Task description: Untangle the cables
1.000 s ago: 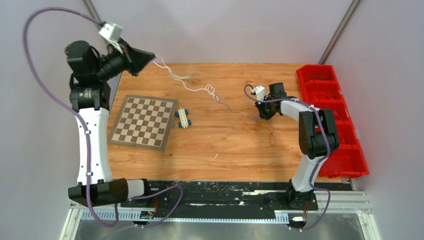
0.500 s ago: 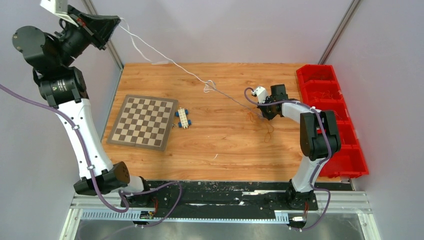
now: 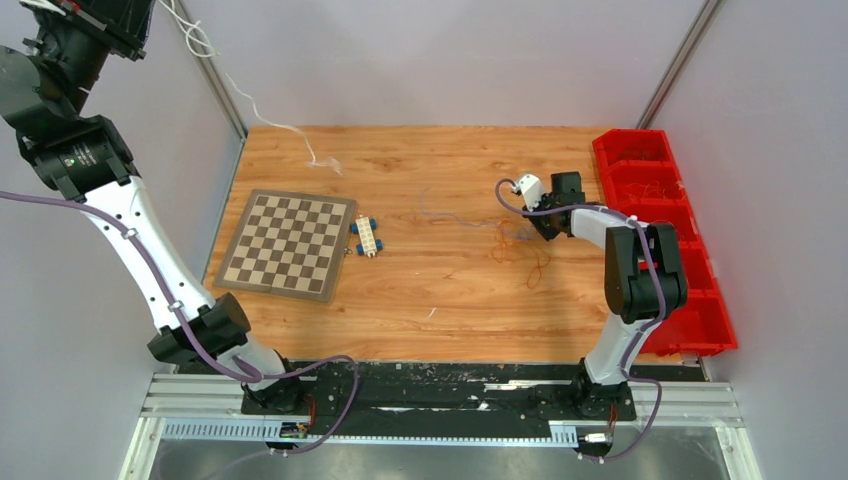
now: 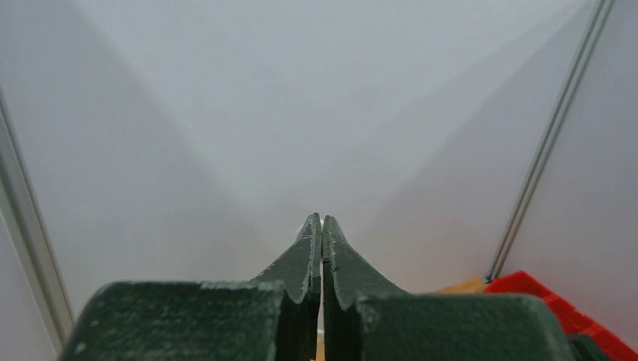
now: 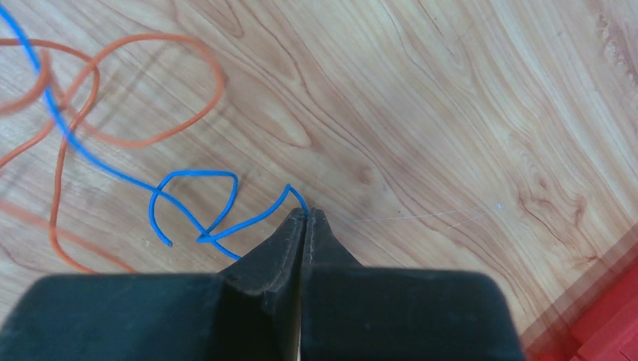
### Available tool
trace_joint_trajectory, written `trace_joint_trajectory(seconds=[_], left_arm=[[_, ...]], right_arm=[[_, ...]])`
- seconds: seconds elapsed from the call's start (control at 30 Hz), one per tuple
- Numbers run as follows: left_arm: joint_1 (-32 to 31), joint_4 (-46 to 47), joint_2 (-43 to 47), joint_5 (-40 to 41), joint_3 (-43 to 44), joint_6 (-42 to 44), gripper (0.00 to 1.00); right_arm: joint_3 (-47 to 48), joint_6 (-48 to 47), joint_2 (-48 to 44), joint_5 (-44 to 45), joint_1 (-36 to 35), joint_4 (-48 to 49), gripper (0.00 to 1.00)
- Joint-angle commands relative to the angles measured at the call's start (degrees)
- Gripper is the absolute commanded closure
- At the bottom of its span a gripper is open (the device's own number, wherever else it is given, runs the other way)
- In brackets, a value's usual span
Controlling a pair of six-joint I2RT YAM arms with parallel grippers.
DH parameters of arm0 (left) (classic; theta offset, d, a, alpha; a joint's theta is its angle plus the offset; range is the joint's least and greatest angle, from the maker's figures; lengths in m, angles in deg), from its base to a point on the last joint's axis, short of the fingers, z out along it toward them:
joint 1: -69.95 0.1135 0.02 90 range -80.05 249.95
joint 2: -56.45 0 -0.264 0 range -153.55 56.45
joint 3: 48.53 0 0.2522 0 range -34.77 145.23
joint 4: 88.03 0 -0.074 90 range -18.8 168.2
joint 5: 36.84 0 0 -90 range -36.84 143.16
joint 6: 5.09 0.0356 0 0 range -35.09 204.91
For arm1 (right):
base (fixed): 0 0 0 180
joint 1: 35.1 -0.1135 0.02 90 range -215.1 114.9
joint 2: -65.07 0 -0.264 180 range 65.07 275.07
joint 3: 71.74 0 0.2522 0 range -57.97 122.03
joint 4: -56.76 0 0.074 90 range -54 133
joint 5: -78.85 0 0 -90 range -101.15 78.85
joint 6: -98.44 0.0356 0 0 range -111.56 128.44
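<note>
My left gripper is raised high at the top left corner, shut on the white cable. That cable hangs down from it, and its free end lies curled on the back left of the table. My right gripper is low over the wood at the right, shut on the end of the blue cable. The blue cable loops to the left and crosses the orange cable. In the top view the orange cable lies in loose loops just left of the right gripper.
A chessboard mat lies at the left of the table with a small white-and-blue block beside it. A row of red bins lines the right edge. Grey walls with metal rails stand behind.
The left arm swung up and left with the white cable, which slid free of the others; its end now rests at the back left. The right gripper shifted slightly right.
</note>
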Motion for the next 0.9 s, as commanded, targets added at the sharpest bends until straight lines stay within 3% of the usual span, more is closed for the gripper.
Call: trace_joint_trajectory(seconds=[0.0, 0.2, 0.23, 0.33, 0.43, 0.53, 0.67, 0.77, 0.87], left_arm=[[0.5, 8.8, 1.4, -1.7, -1.7, -7.4, 1.00], [-2.3, 15.4, 3.3, -8.1, -6.1, -11.6, 1.00], [-4.0, 17.2, 3.6, -9.6, -6.8, -12.3, 1.00], [-8.5, 20.7, 6.2, -12.7, -12.5, -14.8, 1.00], [-15.1, 18.6, 9.1, -13.9, -18.0, -10.0, 1.00], [-20.5, 15.8, 11.8, -14.8, -24.9, -6.6, 1.00], [-29.6, 5.6, 14.2, -16.2, -31.1, 6.0, 1.00], [-37.0, -3.6, 15.6, -15.5, -36.1, 15.4, 1.00], [-41.9, 0.8, 16.9, -14.4, -44.0, 14.0, 1.00]], right_arm=[[-2.1, -0.3, 0.6, 0.9, 0.6, -6.7, 1.00], [0.8, -0.1, -1.4, -3.0, -1.0, -10.6, 0.99], [1.9, 0.0, -1.6, -4.3, -1.0, -12.0, 0.95], [6.3, 1.0, -3.7, -9.5, -1.0, -17.1, 0.70], [12.6, 2.3, -6.4, -16.2, -1.0, -22.6, 0.35], [18.1, 3.4, -9.0, -22.1, -1.0, -26.9, 0.18], [21.2, 3.9, -12.2, -26.3, -1.1, -30.6, 0.06], [20.4, 4.2, -14.2, -25.5, -1.1, -31.5, 0.03], [18.3, 4.2, -16.0, -24.3, -1.0, -31.7, 0.03]])
